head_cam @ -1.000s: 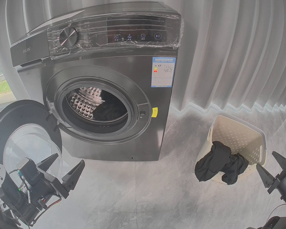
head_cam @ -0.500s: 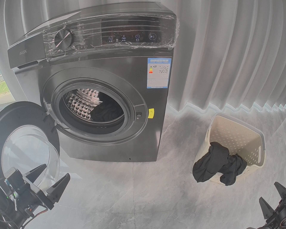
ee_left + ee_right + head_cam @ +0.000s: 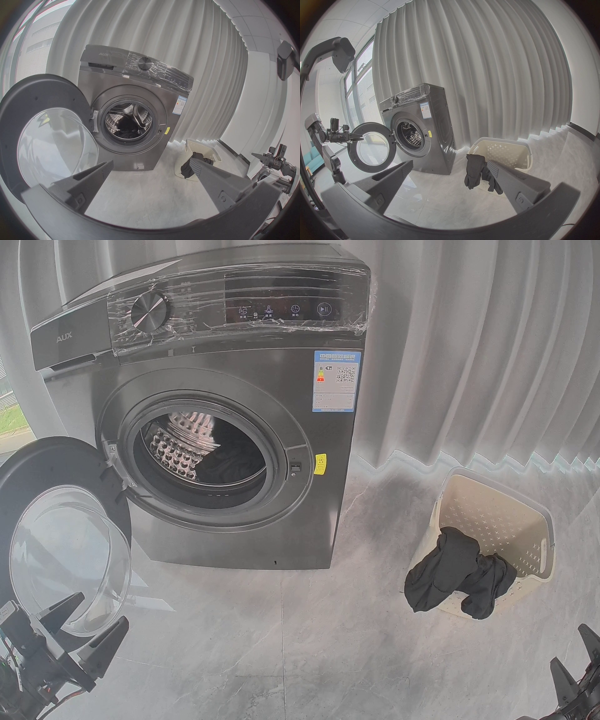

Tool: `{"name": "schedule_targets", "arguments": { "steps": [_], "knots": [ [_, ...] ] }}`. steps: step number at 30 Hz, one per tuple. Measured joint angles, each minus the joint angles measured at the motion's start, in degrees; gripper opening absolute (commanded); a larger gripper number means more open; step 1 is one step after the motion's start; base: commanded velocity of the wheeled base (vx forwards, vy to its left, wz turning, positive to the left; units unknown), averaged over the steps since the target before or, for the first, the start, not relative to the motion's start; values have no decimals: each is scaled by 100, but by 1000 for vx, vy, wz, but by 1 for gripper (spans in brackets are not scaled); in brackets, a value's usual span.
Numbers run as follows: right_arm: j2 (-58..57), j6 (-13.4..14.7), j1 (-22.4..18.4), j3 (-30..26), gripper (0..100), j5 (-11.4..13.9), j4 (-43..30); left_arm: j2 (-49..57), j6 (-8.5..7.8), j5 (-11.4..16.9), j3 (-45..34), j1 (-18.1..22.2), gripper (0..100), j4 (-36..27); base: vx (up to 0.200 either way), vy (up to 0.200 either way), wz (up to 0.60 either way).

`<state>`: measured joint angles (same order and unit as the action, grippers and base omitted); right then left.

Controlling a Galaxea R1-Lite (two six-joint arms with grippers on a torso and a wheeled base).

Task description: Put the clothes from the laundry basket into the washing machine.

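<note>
We see the washing machine standing against the pale curtain, its round door swung fully open to the robot's left. Inside the drum a dark garment already lies at the bottom. The laundry basket sits on the grey floor to the right of the machine, well apart from it. The black clothes are bunched at its near edge and draped over the rim, hanging down toward the floor. Our left gripper hangs low just in front of the open door's glass, its two fingers spread wide with nothing between them. Our right gripper sits low at the right, on the near side of the basket and apart from it. Its fingers are likewise parted wide and it carries nothing. Neither gripper touches the clothes, the basket or the machine.
</note>
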<state>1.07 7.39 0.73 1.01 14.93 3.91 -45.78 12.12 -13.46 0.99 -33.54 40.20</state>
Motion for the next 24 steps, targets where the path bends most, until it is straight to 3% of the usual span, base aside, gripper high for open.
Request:
{"name": "schedule_targets", "arguments": {
  "steps": [11, 17, 24],
  "knots": [
    [-41, -15, 0, 0, 100, -2, 5, 90, 6, 121, 2, 13, 100, -33, 0, 0, 0],
    [-44, -17, 4, 0, 100, -2, 7, 116, 15, 128, 2, 16, 100, -50, 0, 0, -600],
    [-41, 2, 1, 0, 100, 0, 10, 165, 15, 137, 2, 13, 100, -52, 0, 0, 0]
  ]
}}
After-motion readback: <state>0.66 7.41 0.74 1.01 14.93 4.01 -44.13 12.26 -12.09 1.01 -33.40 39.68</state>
